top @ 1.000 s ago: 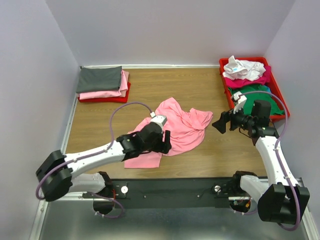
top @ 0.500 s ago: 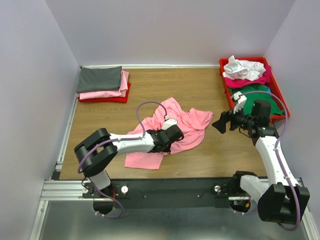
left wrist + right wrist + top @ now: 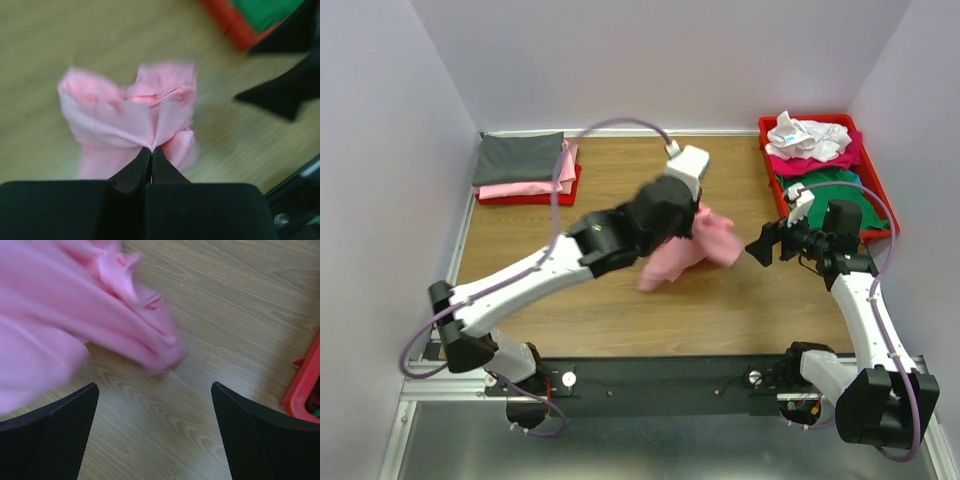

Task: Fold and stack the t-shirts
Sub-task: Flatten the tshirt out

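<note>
The light pink t-shirt [image 3: 688, 248] hangs bunched in the air over the middle of the table, blurred by motion. My left gripper [image 3: 680, 222] is raised there and shut on a pinch of its cloth; in the left wrist view the jaws [image 3: 151, 148] meet on a fold of the pink t-shirt [image 3: 130, 112]. To its right, my right gripper [image 3: 758, 247] is open and holds nothing. In the right wrist view the pink t-shirt [image 3: 75, 305] swings just beyond the wide-apart right gripper [image 3: 154, 386], not touching it.
A folded stack, dark grey t-shirt [image 3: 520, 157] over pink ones on a red tray, sits at the back left. The red tray [image 3: 764, 127] at the back right holds white [image 3: 808, 136], magenta [image 3: 825, 160] and green [image 3: 835, 188] t-shirts. Walls close in on three sides.
My left gripper has shut on the pink t-shirt and swung up and back-right, lifting the shirt off the table. The right arm has stayed still and open.
</note>
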